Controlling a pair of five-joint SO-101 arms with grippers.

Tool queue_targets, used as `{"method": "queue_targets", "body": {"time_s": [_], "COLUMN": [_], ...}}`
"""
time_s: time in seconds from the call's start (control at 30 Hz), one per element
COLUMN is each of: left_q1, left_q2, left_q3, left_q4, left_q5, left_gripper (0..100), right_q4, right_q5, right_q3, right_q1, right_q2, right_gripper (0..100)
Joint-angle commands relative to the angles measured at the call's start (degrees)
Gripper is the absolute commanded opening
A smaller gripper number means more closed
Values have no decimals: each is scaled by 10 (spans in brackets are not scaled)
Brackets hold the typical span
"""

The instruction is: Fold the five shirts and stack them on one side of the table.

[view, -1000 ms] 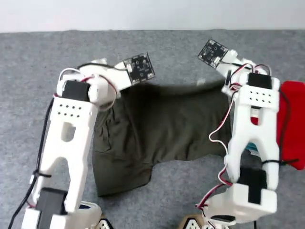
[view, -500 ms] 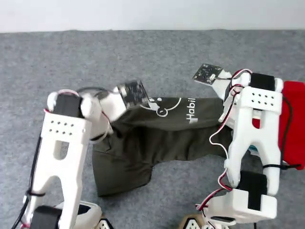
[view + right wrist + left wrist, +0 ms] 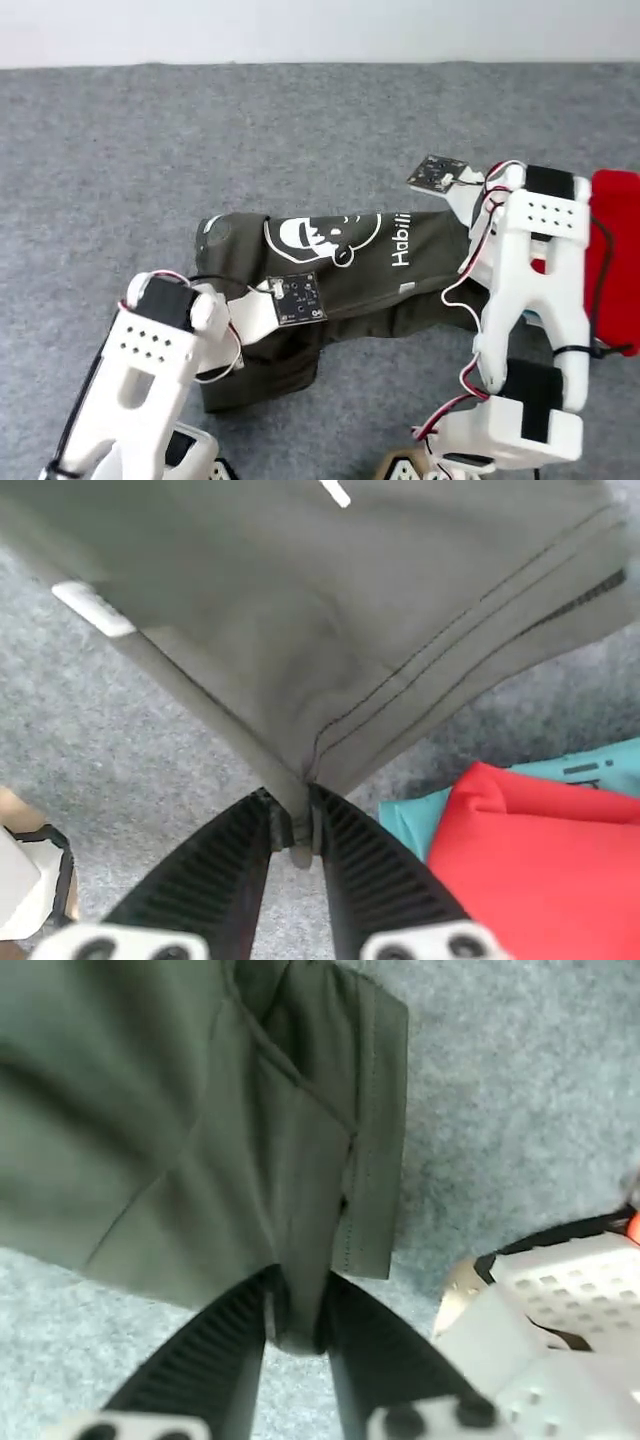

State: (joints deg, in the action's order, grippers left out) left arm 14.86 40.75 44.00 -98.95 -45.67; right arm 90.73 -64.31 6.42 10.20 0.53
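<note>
Nearest, at 7 o'clock, the left hand (image 3: 297,1305) is pressed together on a fold of the dark green shirt (image 3: 340,265), pinching its near edge. In the high view the wrist hides the fingertips. At 4 o'clock the right arm covers the shirt's right end, where the right hand (image 3: 292,828) pinches a stitched hem corner. The shirt lies across the middle of the grey bench (image 3: 150,150), folded over with its white print up; the far folded edge cuts off part of the print. At 3 o'clock a red shirt (image 3: 615,250) runs off the frame edge, and a teal shirt (image 3: 420,815) peeks from under it. A broad stretch of grey bench runs from 9 round to 1 o'clock, up to the far edge.
</note>
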Motion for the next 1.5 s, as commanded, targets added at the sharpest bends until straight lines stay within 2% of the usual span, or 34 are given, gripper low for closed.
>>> {"method": "queue_targets", "body": {"time_s": [0.0,0.17,0.27,0.37,0.43,0.5,0.6,0.67,0.77,0.87,0.93,1.1,1.47], "left_q1": [2,1,0,-25,-70,-126,-194,-207,-204,-204,-204,-202,-123], "left_q2": [31,71,102,123,128,127,105,73,9,-64,-118,-267,-563], "left_q3": [-6,-6,-7,-33,-55,-67,-68,-68,-72,-84,-108,-214,-500], "left_q4": [-11,-3,-3,18,55,106,166,185,215,258,282,315,231], "left_q5": [45,77,79,120,143,174,226,231,233,237,265,315,319], "left_gripper": [133,156,156,156,152,151,131,82,16,15,15,15,15], "right_q4": [-7,-4,-4,-4,-8,-23,-48,-61,-86,-137,-175,-247,-350], "right_q5": [-6,-4,-4,-4,4,47,105,130,178,229,252,287,299], "right_q3": [-4,-5,-9,-22,-33,-44,-50,-50,-51,-51,-51,-52,-52], "right_q1": [17,35,44,44,40,26,-4,-29,-64,-87,-95,-105,-100], "right_q2": [34,35,36,49,53,49,35,21,-5,-33,-57,-117,-226], "right_gripper": [82,209,221,221,219,191,69,2,27,9,9,9,9]}}
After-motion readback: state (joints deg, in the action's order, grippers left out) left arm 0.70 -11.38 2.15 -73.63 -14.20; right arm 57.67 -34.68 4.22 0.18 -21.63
